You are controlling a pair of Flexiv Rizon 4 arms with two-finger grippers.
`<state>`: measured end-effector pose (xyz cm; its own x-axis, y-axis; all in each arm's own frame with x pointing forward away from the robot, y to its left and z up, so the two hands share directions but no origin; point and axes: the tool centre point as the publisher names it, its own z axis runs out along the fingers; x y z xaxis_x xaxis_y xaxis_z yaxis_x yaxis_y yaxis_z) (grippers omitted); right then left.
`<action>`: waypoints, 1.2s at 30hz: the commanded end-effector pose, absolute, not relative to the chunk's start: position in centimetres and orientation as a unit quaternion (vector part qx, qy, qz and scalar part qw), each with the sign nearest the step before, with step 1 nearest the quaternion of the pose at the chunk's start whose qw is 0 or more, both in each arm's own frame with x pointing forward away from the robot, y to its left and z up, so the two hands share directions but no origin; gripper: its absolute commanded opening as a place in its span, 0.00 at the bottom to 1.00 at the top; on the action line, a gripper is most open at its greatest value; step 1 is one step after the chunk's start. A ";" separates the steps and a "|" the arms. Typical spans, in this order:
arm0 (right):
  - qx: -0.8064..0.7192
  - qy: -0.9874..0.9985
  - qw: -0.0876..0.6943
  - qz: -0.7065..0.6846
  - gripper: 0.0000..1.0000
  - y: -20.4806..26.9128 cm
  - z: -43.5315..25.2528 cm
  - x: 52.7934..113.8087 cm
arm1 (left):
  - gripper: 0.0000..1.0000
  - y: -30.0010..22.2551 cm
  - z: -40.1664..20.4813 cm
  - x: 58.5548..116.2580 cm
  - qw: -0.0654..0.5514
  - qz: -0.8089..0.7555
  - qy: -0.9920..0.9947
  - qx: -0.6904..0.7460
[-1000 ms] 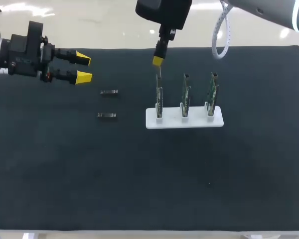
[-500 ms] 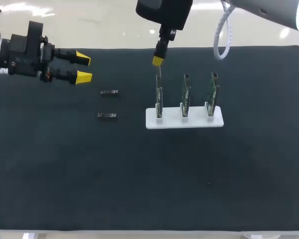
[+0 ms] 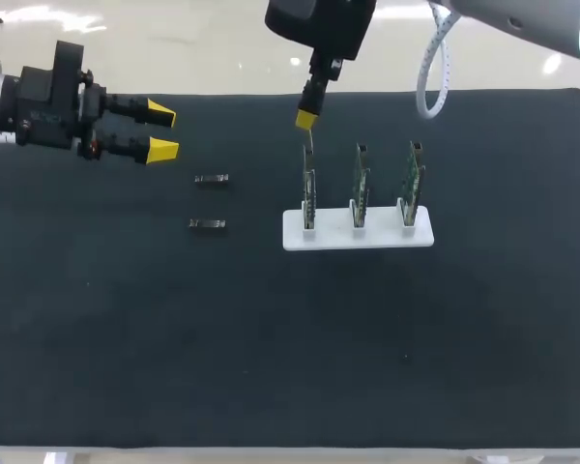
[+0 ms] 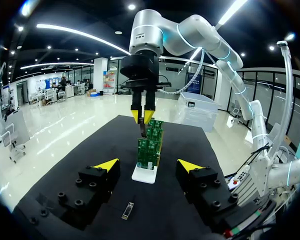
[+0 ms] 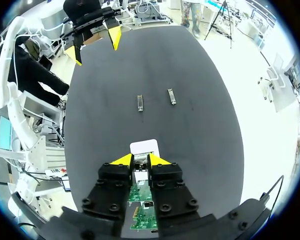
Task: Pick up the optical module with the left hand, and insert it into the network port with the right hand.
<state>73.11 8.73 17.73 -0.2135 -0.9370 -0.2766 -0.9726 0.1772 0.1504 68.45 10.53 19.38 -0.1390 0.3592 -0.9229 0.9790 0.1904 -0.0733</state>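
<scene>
Optical module is hanging in right hand, which is gripping it just above leftmost board, at 12 o'clock on tabletop. Nothing is shifting noticeably versus earlier frames. Left hand is hovering open at 10 o'clock, near two loose modules.

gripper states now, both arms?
Left gripper: open, empty.
Right gripper: closed on an optical module.

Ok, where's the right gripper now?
Head view, middle back: the right gripper hangs over the leftmost board in the white stand, shut on the optical module.
</scene>
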 end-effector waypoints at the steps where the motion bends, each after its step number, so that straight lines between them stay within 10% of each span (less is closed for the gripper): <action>1: -0.623 0.766 0.067 0.143 0.00 8.5 17.8 72.5 | 1.00 10.5 19.4 68.6 0.409 -0.377 0.654 0.513; 36: -0.612 0.770 0.088 0.159 0.00 8.4 17.3 72.5 | 1.00 10.5 19.4 68.6 0.409 -0.377 0.654 0.513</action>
<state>72.66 8.55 17.62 -0.2369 -0.9147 -0.3273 -0.9695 0.2005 0.1413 68.45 10.53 19.38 -0.1389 0.3592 -0.9229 0.9790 0.1904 -0.0733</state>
